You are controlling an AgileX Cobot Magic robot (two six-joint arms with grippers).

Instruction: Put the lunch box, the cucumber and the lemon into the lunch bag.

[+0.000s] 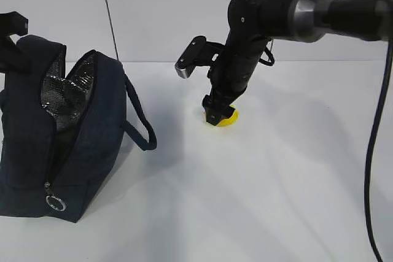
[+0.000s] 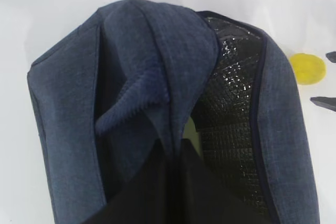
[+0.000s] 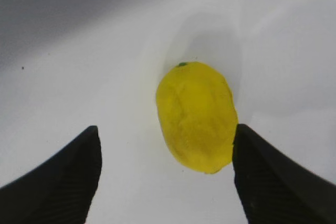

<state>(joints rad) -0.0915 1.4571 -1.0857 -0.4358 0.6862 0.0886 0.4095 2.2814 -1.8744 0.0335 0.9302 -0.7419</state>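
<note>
The desk (image 1: 276, 200) is white and carries everything. At its left edge stands the lunch bag (image 1: 80, 151), dark navy, zipper open, its mouth gaping so the silver lining (image 1: 61, 99) shows, with the ring pull (image 1: 55, 202) hanging low at the front and the loop handle (image 1: 140, 128) drooping toward the middle. The left tool (image 2: 157, 182) is closed tight; in the left wrist view it seems to pinch the fabric at the bag's top edge, probably to hold the mouth open, though the pinch point itself is dark and hard to read.

The right tool (image 1: 216, 115) is down near the middle of the desk, toward the back edge, with its jaws spread wide. The lemon (image 3: 197, 116) lies on the desk between them, close to one jaw and well clear of the other; nothing is clamped yet.

The lunch box and the cucumber appear nowhere on the desk. They may already be inside the bag, but its inside is too dark to confirm. Judging by this, the lemon looks to be the last item: it remains to be gripped, carried across and dropped into the bag.
</note>
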